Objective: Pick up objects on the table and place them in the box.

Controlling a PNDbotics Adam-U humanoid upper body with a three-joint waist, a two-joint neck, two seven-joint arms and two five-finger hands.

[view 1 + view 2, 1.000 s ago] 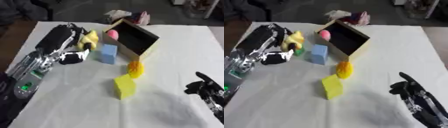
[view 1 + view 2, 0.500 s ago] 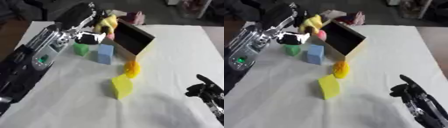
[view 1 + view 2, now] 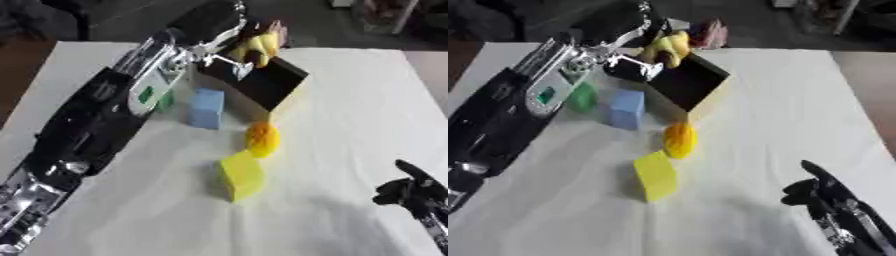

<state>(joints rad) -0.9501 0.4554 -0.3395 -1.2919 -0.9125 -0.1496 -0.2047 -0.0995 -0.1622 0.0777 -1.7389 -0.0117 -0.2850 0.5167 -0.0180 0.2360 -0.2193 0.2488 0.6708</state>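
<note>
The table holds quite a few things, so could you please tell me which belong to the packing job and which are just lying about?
Part of the job:
- box
- yellow toy in the left hand, over the box
- blue block
- green block
- orange ball
- yellow block

Just lying about:
- pinkish bundle behind the box
- right hand, idle at lower right

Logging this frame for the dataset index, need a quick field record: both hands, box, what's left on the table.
left robot hand: above the box's far end, fingers curled round a yellow toy
right robot hand: idle near lower right corner, holding nothing, fingers look relaxed
box: open, dark inside, on the white table
blue block: on the table, left of the box
green block: left of the blue block, partly hidden by the arm
orange object: in front of the box
yellow block: nearest the camera
</note>
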